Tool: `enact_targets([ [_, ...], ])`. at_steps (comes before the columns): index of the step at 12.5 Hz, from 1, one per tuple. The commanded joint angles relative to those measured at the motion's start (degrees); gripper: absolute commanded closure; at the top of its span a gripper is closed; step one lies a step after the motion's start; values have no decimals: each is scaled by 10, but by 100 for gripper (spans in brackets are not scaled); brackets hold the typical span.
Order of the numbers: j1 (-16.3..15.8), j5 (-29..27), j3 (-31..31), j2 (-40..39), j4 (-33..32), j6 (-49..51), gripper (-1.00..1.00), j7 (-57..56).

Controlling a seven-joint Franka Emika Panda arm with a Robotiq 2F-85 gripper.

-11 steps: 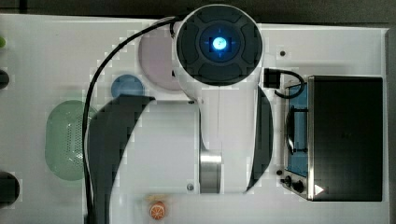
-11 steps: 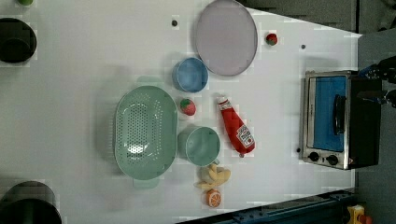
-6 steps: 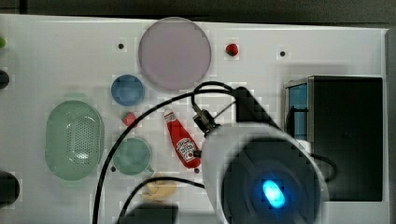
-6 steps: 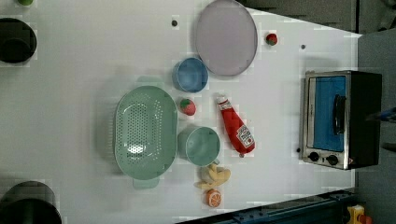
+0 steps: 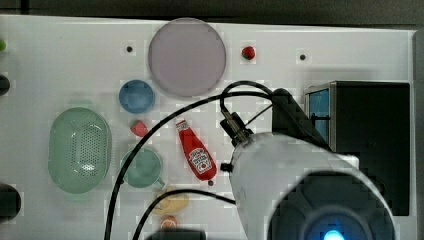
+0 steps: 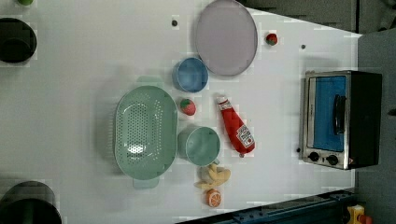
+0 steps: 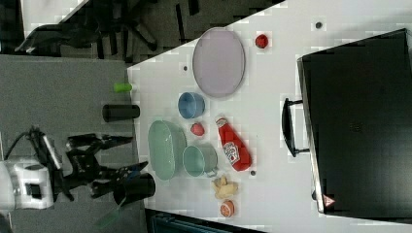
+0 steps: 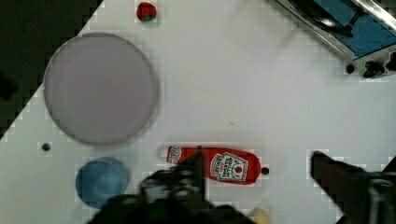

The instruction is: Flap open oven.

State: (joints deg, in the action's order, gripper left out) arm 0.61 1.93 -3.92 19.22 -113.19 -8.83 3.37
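Arm [image 5: 300, 185] fills lower right of the top view, white wrist housing close under the camera. Gripper [image 8: 257, 172] points down; fingers [image 8: 196, 168] spread apart, nothing between them, at the wrist view's lower edge.

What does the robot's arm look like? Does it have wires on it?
The arm is fat, rounded and glossy white, with a black round cap that has a glowing blue light in its middle. Black cables loop out from it. In the right view, its tool is black, with two thin prongs on a white block. A small metal plug sticks out near the wires.
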Motion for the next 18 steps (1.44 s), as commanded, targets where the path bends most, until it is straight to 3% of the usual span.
enact_targets([
  [1,1,-1,-3,-11,-15,9,9,-18],
  [3,3,-1,-8,-11,-20,9,56,-18],
  [4,5,-1,-12,-12,-24,9,65,-19],
  [7,14,0,-38,-18,-39,6,65,-96],
  [10,25,0,-81,-35,-53,-17,65,-278],
  [15,38,0,-159,-83,-82,-131,65,-609],
  [18,40,0,-193,-123,-99,-204,65,-722],
])
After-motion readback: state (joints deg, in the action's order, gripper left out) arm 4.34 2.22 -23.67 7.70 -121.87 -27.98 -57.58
